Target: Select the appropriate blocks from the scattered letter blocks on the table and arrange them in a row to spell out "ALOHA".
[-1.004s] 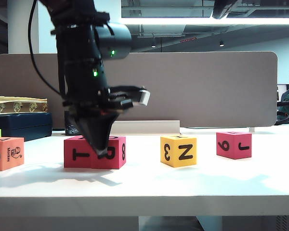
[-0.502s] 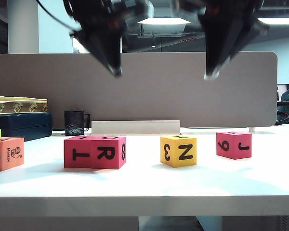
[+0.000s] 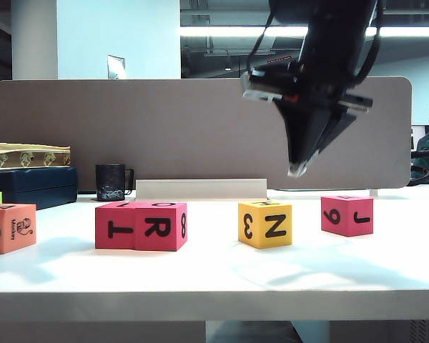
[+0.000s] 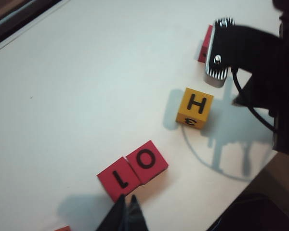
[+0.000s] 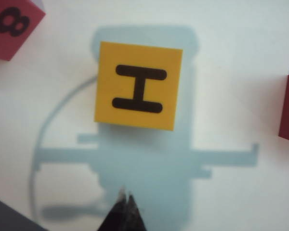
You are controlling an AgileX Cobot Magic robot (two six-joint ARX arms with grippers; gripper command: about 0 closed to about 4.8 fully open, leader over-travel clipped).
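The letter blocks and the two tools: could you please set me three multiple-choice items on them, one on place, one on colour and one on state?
1. Where is the right tool?
A. Above the H block
B. On the table
C. Beside the mug

2. What colour is the block whose top reads H?
A. Red
B. Yellow
C. Green

3. How do the L block and O block lie?
A. Stacked
B. Far apart
C. Touching side by side

Answers: 1 A, the right wrist view looks straight down on the H with the shut tool tips clear of it. 2 B, both wrist views show a yellow top face. 3 C, the left wrist view shows the two red cubes flush together, just beyond the shut left tool.
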